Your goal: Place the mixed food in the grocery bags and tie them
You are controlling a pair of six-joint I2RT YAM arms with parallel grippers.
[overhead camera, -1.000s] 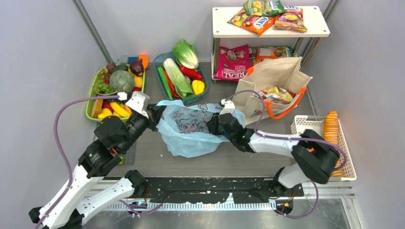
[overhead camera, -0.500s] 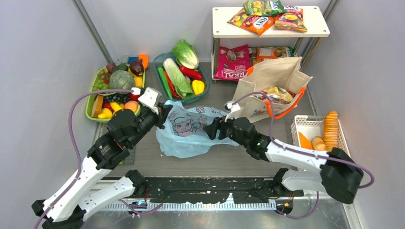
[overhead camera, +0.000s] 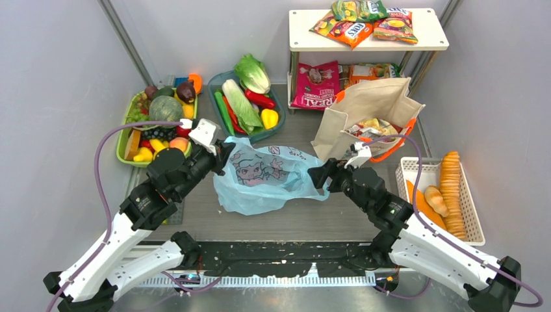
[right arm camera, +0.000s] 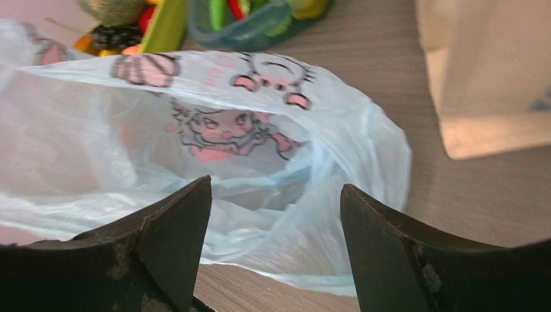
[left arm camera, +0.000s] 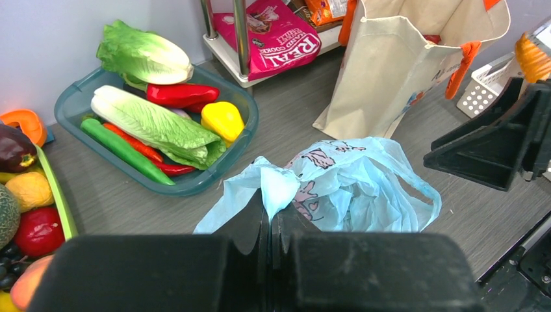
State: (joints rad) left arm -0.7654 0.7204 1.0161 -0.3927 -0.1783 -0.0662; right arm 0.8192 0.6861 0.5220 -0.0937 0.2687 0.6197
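My left gripper (left arm camera: 270,218) pinches the thin light-blue plastic bag (left arm camera: 354,188); my right gripper (right arm camera: 276,201) gapes, rim just ahead. I'd catch one layer only.

The plastic bag (overhead camera: 263,179) lies mid-table (overhead camera: 305,214), between my two grippers. My left gripper (left arm camera: 269,218) is at its left edge, pinched on a fold; my right gripper (overhead camera: 323,175) sits just beside its right end, jaws apart. Behind the bag to the left is a tray (left arm camera: 249,127) holding toy vegetables (overhead camera: 242,104), and further left a second tray (overhead camera: 122,146) holding toy fruit (overhead camera: 166,110). Behind and right of the bag stands the canvas tote (overhead camera: 373,104), snack packets (overhead camera: 373,128) in it. A shelf (overhead camera: 305,39) stands behind the tote, with more packets on and under it. Right of my right gripper is a mesh basket (overhead camera: 409,170) with a long bread loaf along its right side.
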